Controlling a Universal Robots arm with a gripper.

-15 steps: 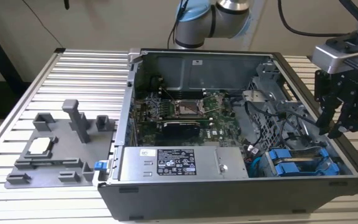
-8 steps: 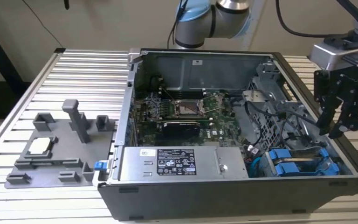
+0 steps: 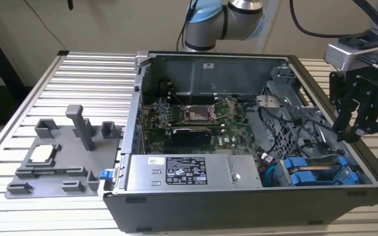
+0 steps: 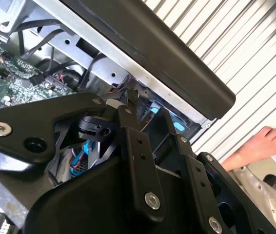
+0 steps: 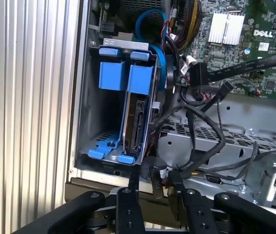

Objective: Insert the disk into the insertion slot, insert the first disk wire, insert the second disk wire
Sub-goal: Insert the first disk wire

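In the first wrist view the disk (image 5: 137, 117), a silver drive in a blue frame, sits upright inside the insertion slot (image 5: 153, 105) of the grey drive cage. It stands next to another blue-fronted carrier (image 5: 111, 75). My gripper (image 5: 153, 176) is at the end of the cage, and its two black fingers stand part open around a black wire connector (image 5: 153, 168) whose cable trails off toward the loose wiring. In the exterior view my gripper (image 3: 353, 133) hangs over the case's wall on that view's right, above the blue carrier fronts (image 3: 317, 171).
The open computer case holds a motherboard (image 3: 196, 115), a silver labelled power-supply box (image 3: 189, 172) and tangled black cables (image 5: 211, 136). A grey fixture plate (image 3: 57, 157) lies on the slatted table at the exterior view's left. A person's hand (image 4: 269, 142) rests beyond the case.
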